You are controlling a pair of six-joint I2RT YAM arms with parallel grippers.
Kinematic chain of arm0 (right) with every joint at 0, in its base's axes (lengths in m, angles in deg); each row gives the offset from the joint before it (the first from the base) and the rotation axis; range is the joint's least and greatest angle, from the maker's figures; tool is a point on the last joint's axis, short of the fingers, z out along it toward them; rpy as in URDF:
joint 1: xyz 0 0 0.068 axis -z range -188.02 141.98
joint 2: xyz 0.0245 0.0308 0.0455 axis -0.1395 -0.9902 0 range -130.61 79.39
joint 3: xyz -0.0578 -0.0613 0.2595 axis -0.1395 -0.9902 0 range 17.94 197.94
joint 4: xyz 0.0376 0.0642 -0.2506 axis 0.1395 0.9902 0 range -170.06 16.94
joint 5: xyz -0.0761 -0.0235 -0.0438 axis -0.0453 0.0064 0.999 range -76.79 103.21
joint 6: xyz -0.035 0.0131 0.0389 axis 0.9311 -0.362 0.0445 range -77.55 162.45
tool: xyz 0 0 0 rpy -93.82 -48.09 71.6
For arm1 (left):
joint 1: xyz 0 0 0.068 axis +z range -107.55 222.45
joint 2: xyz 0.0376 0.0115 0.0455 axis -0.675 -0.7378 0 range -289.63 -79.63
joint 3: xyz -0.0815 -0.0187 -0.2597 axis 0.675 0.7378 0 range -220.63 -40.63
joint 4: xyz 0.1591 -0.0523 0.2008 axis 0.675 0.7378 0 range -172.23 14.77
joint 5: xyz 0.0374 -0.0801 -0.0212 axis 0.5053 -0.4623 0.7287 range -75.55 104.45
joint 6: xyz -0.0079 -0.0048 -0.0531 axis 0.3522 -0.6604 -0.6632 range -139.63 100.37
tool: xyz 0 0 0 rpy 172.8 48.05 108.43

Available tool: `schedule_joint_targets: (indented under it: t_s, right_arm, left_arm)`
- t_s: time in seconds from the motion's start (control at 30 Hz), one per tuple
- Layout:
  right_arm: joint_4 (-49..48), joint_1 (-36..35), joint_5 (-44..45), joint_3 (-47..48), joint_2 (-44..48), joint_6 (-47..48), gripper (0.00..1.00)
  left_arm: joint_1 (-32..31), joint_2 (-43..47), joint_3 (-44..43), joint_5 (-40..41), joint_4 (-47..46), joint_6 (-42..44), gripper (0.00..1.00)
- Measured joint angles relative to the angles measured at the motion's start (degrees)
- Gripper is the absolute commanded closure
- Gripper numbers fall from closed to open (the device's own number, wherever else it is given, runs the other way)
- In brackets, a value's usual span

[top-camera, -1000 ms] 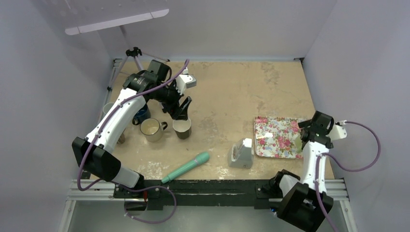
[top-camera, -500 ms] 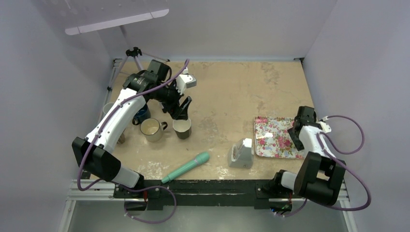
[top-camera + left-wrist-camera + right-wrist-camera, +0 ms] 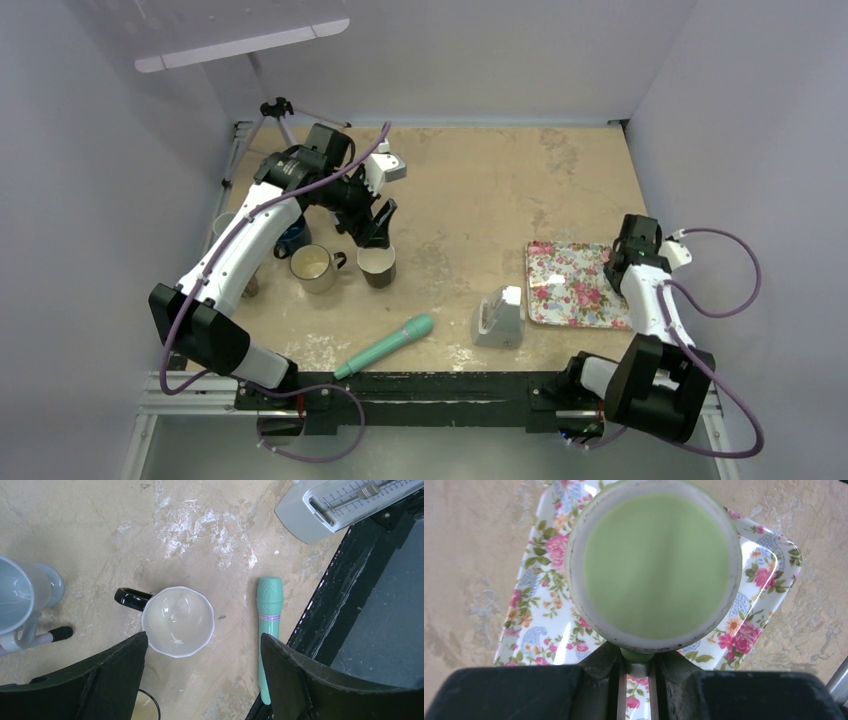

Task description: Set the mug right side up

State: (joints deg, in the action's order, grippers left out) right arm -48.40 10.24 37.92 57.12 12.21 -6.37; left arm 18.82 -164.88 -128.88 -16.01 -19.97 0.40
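place: robot lab test cell | evidence: white left arm [image 3: 240,250] and right arm [image 3: 652,300] bolted to a black rail [image 3: 450,385] at the table [image 3: 480,190] edge | plain pale walls [image 3: 480,60] boxing it in | tripod [image 3: 277,108] in far-left corner | tabletop scuffed

The green mug [image 3: 656,565] shows a smooth, matt base ringed by a pale, unglazed-looking foot, the floral tray [image 3: 769,565] has a glossy, smooth sheen, the white mug [image 3: 177,622] looks like shiny glazed ceramic, and the tabletop [image 3: 100,520] is rough, scuffed and matt.
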Motion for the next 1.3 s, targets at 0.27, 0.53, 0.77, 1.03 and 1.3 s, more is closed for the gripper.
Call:
schedule_joint_targets:
  t_s: [0.27, 0.53, 0.77, 1.03, 1.3]
  right_arm:
    - [-2.6, 0.0, -6.6, -0.2, 10.0, 7.5, 1.0]
    - [-4.5, -0.3, -20.2, 1.3, 18.8, 12.8, 1.0]
    - [-6.9, -1.2, -30.6, 5.3, 19.8, 13.1, 1.0]
    - [-11.3, -11.0, -38.1, 5.7, 20.7, 6.0, 1.0]
    - [-23.7, -25.3, -40.9, 5.7, 19.8, -6.6, 1.0]
  left_arm:
    - [0.0, 0.0, 0.0, -2.6, -0.7, -3.9, 0.14]
    - [0.0, 0.0, 0.9, -9.7, -7.7, -14.4, 0.13]
    - [-0.4, -1.1, 2.7, -16.8, -19.6, -30.0, 0.13]
    - [-2.4, -8.1, 2.9, -23.6, -40.5, -51.9, 0.09]
    - [-4.1, -16.6, 2.2, -26.7, -61.1, -71.6, 0.1]
